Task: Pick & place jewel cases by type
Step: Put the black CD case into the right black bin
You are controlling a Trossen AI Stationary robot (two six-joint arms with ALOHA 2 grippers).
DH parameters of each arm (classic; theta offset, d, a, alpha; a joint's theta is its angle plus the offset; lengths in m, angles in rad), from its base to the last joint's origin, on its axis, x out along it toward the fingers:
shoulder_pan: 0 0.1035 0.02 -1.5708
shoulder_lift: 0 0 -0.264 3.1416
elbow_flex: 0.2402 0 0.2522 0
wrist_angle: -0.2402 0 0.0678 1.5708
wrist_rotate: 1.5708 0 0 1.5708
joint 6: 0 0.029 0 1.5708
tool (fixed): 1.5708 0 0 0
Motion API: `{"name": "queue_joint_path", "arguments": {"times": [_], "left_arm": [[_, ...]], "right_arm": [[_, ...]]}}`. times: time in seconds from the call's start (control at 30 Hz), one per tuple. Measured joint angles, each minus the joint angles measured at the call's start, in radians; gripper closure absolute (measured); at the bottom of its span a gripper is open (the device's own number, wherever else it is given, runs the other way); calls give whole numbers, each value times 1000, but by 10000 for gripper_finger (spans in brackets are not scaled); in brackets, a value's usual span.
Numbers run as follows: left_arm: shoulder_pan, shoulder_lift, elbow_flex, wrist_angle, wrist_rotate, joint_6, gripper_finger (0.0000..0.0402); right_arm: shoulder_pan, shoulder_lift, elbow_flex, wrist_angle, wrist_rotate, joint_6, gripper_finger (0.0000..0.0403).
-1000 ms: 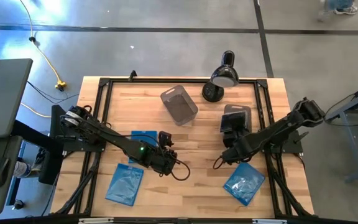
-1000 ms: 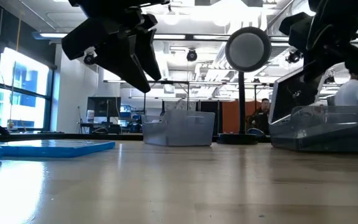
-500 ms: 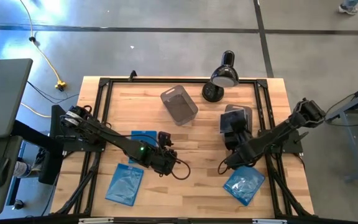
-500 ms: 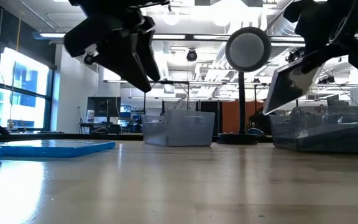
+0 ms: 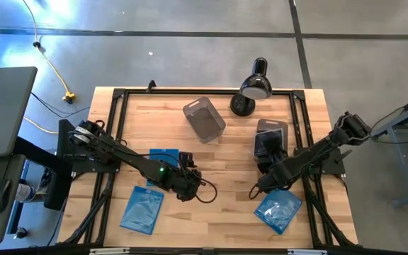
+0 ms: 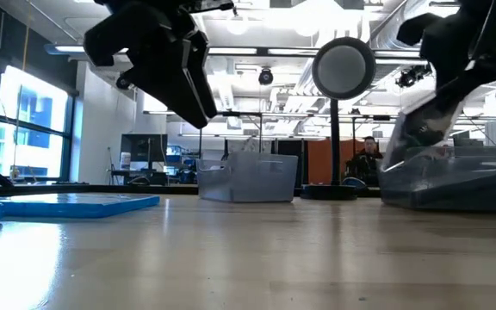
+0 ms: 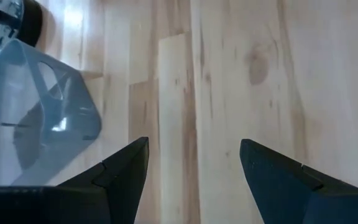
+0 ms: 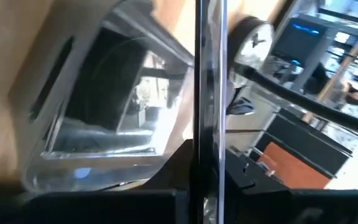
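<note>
A thin clear jewel case (image 8: 209, 93) stood edge-on down the middle of the frame, pinched between the right gripper's (image 8: 207, 186) dark fingers (image 8: 166, 180). Just behind it lay a smoky translucent tub (image 8: 98, 118) on the wooden table (image 8: 5, 74). Farther off were a black lamp (image 8: 253, 34) and a lit screen (image 8: 306, 31).

Table (image 5: 222, 205): bare wood before the centre tub (image 5: 204, 119); lamp (image 5: 250, 88) just beside it, second tub (image 5: 270, 136) off to the right, not blocking.
</note>
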Motion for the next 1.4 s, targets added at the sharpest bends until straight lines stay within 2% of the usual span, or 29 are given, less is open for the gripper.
{"name": "queue_joint_path", "arguments": {"times": [0.17,0.27,0.47,0.7,0.8,1.03,1.23,1.4], "left_arm": [[0,0,0,1,19,-23,153],[0,0,0,5,19,-23,153],[0,0,0,47,19,-22,153],[0,1,0,68,36,-19,153],[0,1,0,87,35,-15,153],[0,1,0,151,31,8,153],[0,1,0,179,22,51,153],[0,1,0,180,-14,81,153]], "right_arm": [[0,-2,1,-14,-162,-36,381],[2,-2,1,-11,-192,-56,382],[24,-1,4,-10,-110,-24,376],[64,0,102,40,-69,-5,385],[59,0,166,43,-2,71,378],[25,0,323,-24,7,265,387],[-21,-5,437,-32,-172,266,378],[-89,-6,472,-34,-323,391,388]]}}
